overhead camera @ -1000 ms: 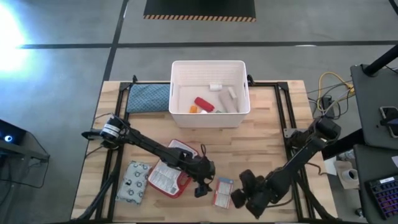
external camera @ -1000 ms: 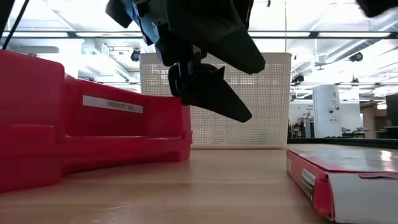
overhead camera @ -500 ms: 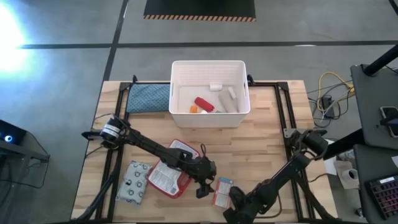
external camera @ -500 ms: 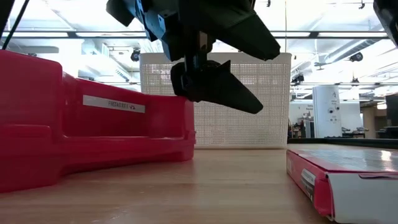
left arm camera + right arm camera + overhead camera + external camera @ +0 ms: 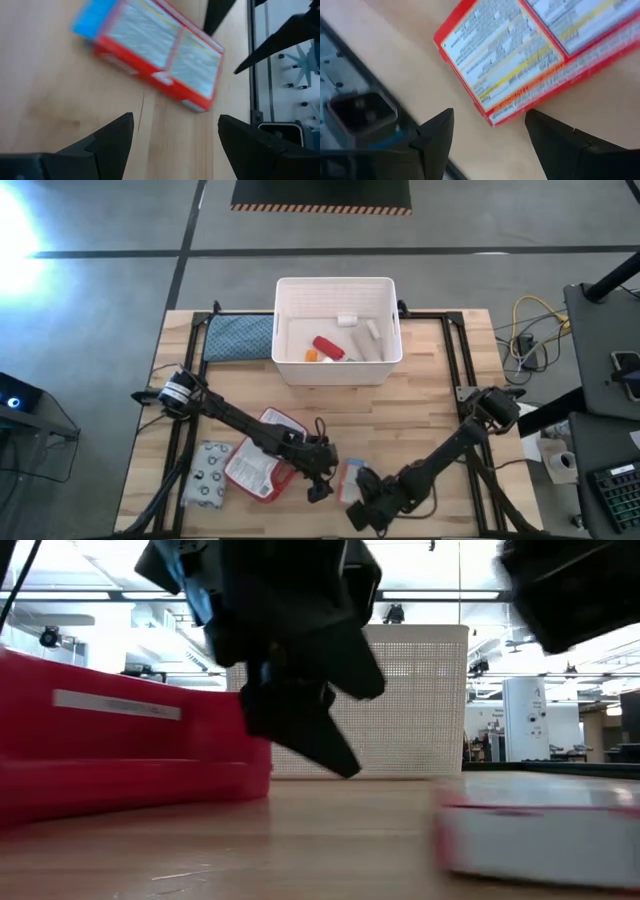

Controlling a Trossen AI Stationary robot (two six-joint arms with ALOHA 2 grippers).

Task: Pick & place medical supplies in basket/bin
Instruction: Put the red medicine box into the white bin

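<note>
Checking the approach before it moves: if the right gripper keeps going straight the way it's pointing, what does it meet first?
Probably the small box: it lies on the table just ahead of the open right gripper, though depth is hard to judge.

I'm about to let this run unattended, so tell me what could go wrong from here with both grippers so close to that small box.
1. Left gripper and right gripper, both open, flank the same small box; the arms could collide.
2. Neither grips the box yet; a nudge might slide it toward the near table edge.
3. The left arm passes over the red-edged case and could drag it farther from the white bin.
</note>
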